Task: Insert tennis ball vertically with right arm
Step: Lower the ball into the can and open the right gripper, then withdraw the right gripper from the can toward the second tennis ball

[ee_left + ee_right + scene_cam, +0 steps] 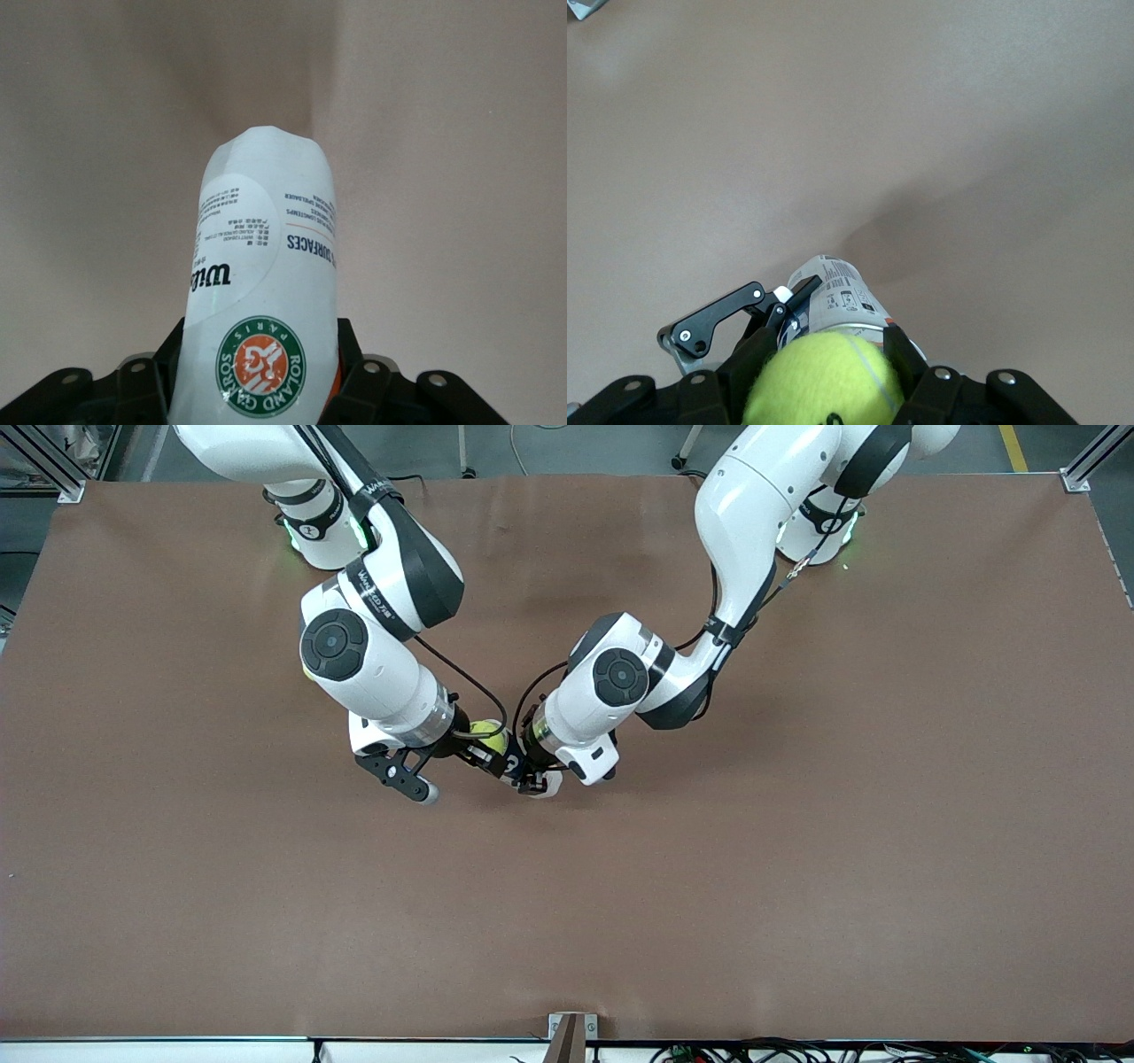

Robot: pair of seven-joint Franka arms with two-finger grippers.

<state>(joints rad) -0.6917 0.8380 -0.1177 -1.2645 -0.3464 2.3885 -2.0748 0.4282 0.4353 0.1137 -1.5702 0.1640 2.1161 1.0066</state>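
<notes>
Nearest the front camera lies bare table [567, 921]; above it, at mid-table, the two wrists meet. The left gripper [532, 779], reaching from the left arm's base, pinches the can [261, 292], a white labelled tube whose end points down toward the table in the left wrist view. The right gripper [478, 748] pinches the ball [819, 376], which sits just above the can's rim [850, 329] in the right wrist view; whether they touch cannot be told. A black bracket [718, 323] of the left gripper shows beside the can.

Judged step: alignment before insertion; the ball is not yet inside. To do it well, the ball's centre should sit over the can's axis, the descent should run straight along that axis, and the left gripper should hold the can steady. Risk: an off-centre ball catching the rim and tilting the can.
</notes>
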